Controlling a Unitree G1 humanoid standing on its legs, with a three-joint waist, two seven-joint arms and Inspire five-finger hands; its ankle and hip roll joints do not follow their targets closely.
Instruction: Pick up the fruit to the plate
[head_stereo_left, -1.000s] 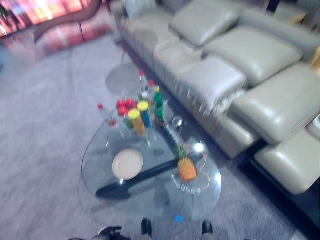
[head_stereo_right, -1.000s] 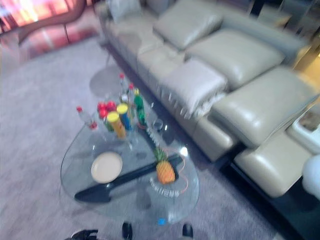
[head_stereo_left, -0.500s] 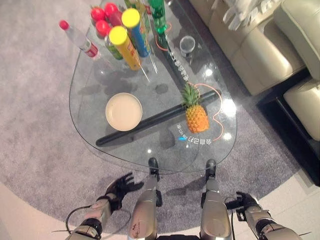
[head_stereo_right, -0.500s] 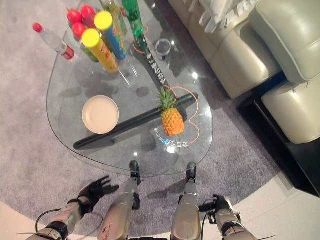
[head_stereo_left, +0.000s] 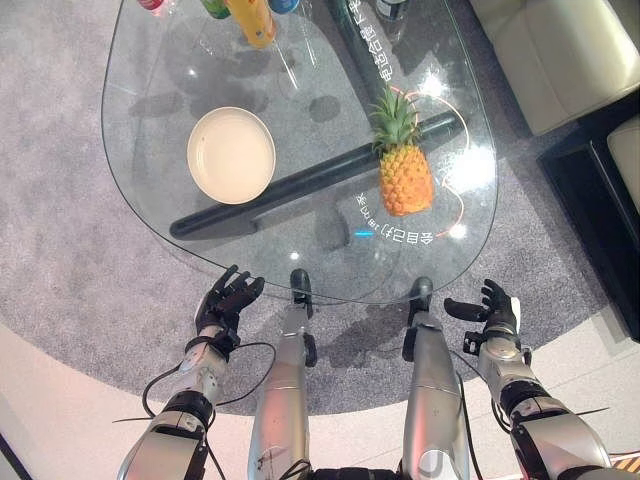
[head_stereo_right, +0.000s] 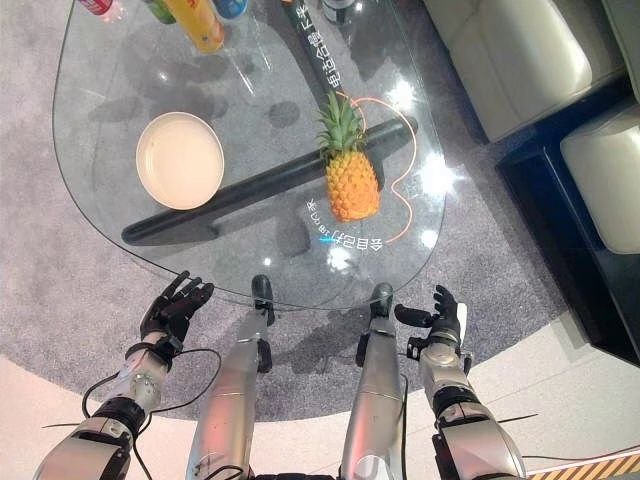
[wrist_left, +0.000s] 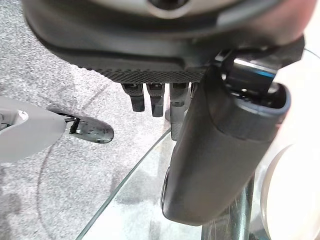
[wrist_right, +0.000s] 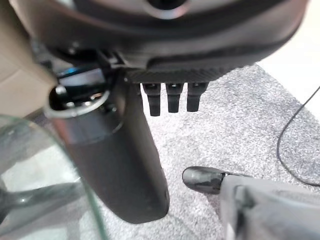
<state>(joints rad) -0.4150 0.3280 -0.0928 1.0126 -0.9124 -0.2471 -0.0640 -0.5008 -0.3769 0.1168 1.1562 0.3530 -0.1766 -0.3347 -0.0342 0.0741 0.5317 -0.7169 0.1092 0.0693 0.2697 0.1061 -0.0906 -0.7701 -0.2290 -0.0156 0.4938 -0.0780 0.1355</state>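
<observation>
- While both hands were held low over the grey carpet (head_stereo_left: 70, 250) on the near side of the glass table (head_stereo_left: 140, 160), nothing had been picked up yet.
- Pineapple (head_stereo_left: 404, 170) was seen lying on the glass toward the robot's right, body nearer the robot, leaf crown pointing away toward the far side.
- Long axis was read as running roughly near-to-far, tilted slightly so the crown leaned to the left.
- Right hand (head_stereo_left: 495, 305) was judged the nearer one: the fruit lay ahead of it and somewhat inward, past the near table edge.
- Left hand (head_stereo_left: 227, 298) was placed ahead-left, closer to the plate than to the fruit.
- Right hand: fingers were spread and relaxed, thumb out, nothing held; the same was shown in the right wrist view (wrist_right: 125, 165).
- Left hand: fingers were splayed open, nothing held; this was confirmed in the left wrist view (wrist_left: 220, 155).
- Plate (head_stereo_left: 231, 155) was seen flat on the glass to the left of the pineapple, well apart from it, with nothing in it.
- A dark bar (head_stereo_left: 300, 185) under the glass was seen running diagonally between plate and pineapple.
- Bottles and cans (head_stereo_left: 250, 15) were cut off at the far edge; not relevant to the reach.
- Likely next move: a reach forward over the table edge with the right hand, then a carry leftward to the plate.
</observation>
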